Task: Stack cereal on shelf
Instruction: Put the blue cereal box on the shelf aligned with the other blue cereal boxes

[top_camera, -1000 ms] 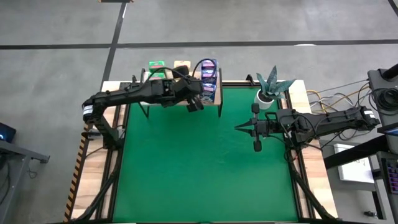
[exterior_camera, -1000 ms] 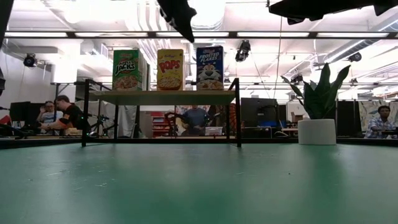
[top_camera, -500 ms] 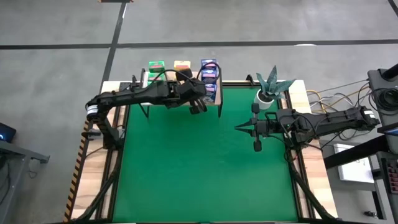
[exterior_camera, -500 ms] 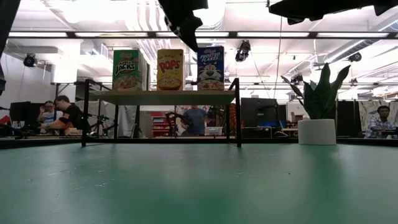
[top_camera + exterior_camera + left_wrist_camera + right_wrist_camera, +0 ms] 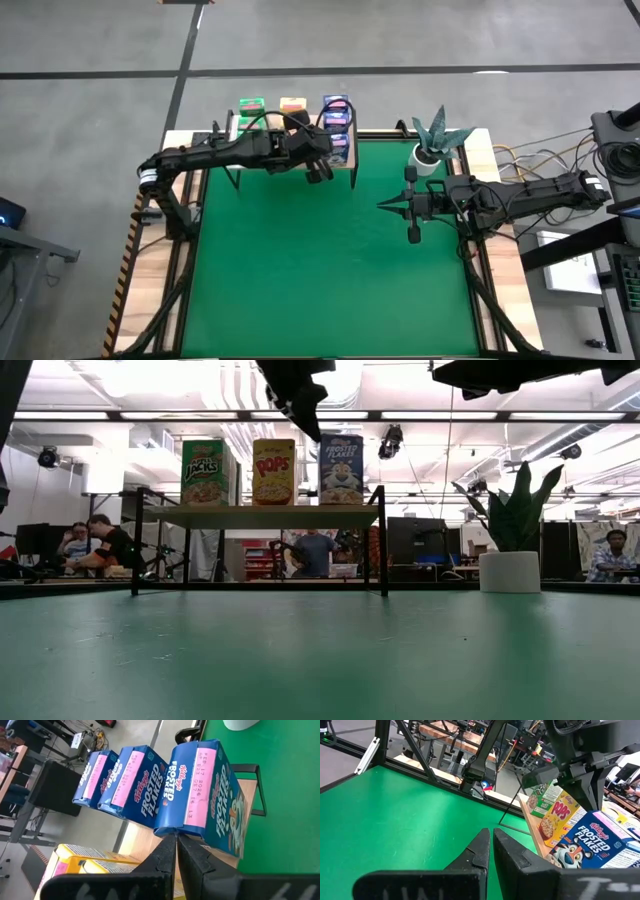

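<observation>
Green (image 5: 203, 472), yellow (image 5: 274, 472) and blue cereal boxes (image 5: 340, 469) upright on the wooden shelf (image 5: 262, 516), left gripper (image 5: 318, 172) empty, fingers pressed together above its front edge, right gripper (image 5: 384, 205) closed on nothing over the green mat (image 5: 330, 270)

Counts: blue cereal boxes (image 5: 155, 790) – 3, in a row on the shelf (image 5: 260, 516). Yellow boxes (image 5: 274, 472) and green boxes (image 5: 204, 473) – 1 stack each seen from the front; no. per stack can't tell. Shelf – 1. Robot arms – 2, w/ left gripper (image 5: 318, 172) and right gripper (image 5: 385, 205). Potted plant (image 5: 511, 540) – 1. People in the room behind – approx. 4.
</observation>
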Controlling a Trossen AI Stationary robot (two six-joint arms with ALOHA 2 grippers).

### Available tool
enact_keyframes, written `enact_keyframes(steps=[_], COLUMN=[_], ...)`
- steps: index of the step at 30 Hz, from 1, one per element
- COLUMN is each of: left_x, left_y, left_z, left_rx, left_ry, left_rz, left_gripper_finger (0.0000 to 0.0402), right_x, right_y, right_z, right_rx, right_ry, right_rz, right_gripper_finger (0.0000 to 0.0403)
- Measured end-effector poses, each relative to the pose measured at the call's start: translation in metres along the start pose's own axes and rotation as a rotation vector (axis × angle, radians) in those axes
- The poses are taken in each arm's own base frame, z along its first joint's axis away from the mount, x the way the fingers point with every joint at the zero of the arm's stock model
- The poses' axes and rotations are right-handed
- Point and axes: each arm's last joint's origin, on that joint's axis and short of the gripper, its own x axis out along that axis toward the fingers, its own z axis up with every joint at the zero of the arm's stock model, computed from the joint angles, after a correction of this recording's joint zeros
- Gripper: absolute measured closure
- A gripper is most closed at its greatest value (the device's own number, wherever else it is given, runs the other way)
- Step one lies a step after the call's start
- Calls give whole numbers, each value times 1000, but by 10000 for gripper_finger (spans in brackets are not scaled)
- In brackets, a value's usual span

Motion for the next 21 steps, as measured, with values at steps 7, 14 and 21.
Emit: enact_keyframes(steps=[7, 14, 21], left_x=[1, 9, -1], left_y=[0, -4, -3], left_z=[3, 1, 0], left_rx=[-11, 12, -3], left_ry=[-22, 5, 6], left_rz=[5, 2, 3], left_gripper_finger=[401, 401, 401], right_x=[0, 0, 0], right_y=[0, 0, 0], right_z=[0, 0, 0], right_rx=[0, 2, 1], right_ry=[0, 0, 1], right_rz=[0, 0, 1], right_gripper_finger=[390, 390, 390])
